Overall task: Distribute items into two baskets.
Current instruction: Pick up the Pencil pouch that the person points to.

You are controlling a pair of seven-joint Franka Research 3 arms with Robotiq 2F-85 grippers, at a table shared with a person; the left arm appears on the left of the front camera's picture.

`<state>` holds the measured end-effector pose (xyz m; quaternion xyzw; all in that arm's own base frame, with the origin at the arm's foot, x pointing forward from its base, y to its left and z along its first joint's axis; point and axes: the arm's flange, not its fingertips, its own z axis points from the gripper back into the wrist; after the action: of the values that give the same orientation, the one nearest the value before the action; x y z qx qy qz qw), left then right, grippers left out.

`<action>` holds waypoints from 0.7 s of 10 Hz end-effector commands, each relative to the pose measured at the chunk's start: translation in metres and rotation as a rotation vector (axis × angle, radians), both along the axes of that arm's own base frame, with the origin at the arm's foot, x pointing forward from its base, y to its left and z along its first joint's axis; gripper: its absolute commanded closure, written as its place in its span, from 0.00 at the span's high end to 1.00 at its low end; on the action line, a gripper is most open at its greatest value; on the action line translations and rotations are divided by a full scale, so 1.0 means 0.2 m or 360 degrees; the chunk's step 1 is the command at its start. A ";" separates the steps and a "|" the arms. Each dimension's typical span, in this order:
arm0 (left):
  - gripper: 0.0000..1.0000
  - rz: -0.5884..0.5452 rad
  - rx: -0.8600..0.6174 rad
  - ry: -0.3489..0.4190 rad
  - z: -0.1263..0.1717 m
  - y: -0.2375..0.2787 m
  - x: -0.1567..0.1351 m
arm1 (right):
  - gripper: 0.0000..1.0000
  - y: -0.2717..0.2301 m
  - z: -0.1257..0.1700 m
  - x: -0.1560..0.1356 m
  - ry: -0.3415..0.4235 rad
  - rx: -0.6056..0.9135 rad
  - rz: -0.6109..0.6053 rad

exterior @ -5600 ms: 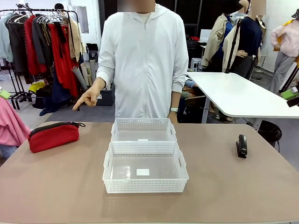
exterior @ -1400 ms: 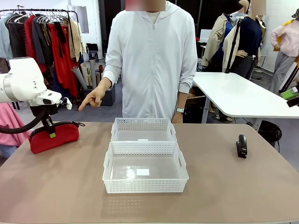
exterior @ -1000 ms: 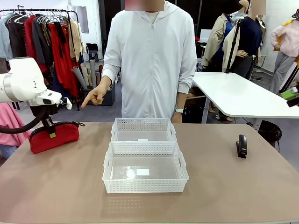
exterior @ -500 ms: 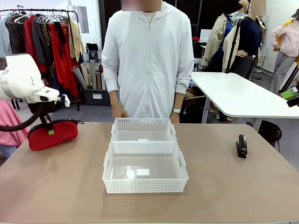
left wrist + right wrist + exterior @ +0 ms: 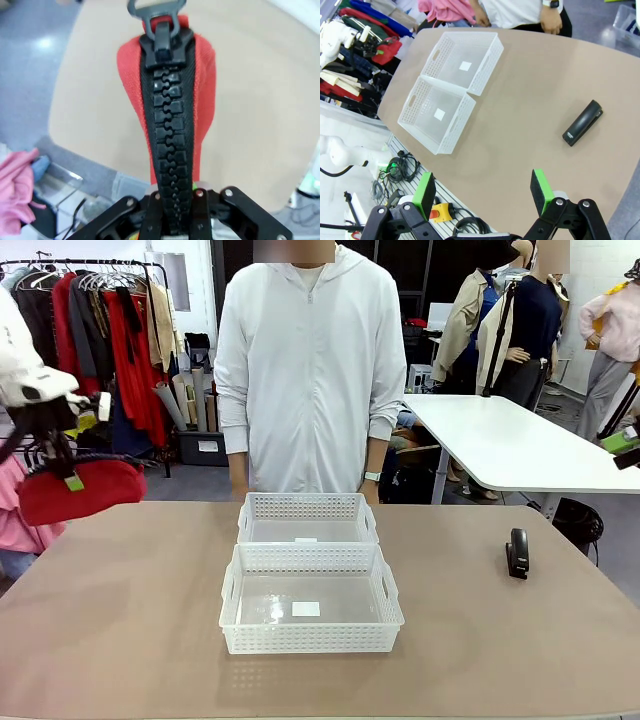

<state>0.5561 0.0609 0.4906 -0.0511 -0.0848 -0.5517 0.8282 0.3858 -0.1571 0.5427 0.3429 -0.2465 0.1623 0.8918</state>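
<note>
My left gripper [image 5: 68, 475] is shut on the red pouch [image 5: 78, 490] and holds it in the air above the table's far left corner. In the left wrist view the red pouch [image 5: 170, 100] hangs below my fingers with its black zipper and ring pull facing the camera. Two white baskets stand mid-table, one nearer me [image 5: 311, 638] and one behind it [image 5: 307, 505]; both look bare inside. The black stapler [image 5: 517, 552] lies at the right; the right wrist view shows the stapler [image 5: 582, 129] far below my open right gripper [image 5: 484, 192]. The baskets [image 5: 470, 95] appear there too.
A person in a white hooded jacket [image 5: 310, 370] stands at the far edge behind the baskets, arms down. A clothes rack [image 5: 110, 330] stands behind at the left and a white table [image 5: 500, 445] at the right. Bare brown tabletop [image 5: 130, 620] surrounds the baskets.
My left gripper has lifted the red pouch off the table and carried it up and to the left. The person's pointing hand has dropped to their side.
</note>
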 end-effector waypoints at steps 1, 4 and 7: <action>0.00 -0.0078 0.0040 -0.0049 0.19 0.01 -0.12 | 1.00 0.01 0.01 0.00 -0.0020 0.0001 0.0001; 0.00 -0.0116 0.0161 -0.0176 0.45 -0.01 -0.27 | 1.00 0.01 0.01 0.00 -0.0020 0.0001 0.0001; 0.00 -0.0244 0.0111 -0.0109 0.45 0.02 -0.20 | 1.00 0.01 0.01 0.00 -0.0020 0.0001 0.0001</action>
<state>0.5065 0.0607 0.5854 0.0074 -0.0958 -0.5964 0.7969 0.3858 -0.1571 0.5427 0.3429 -0.2465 0.1623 0.8918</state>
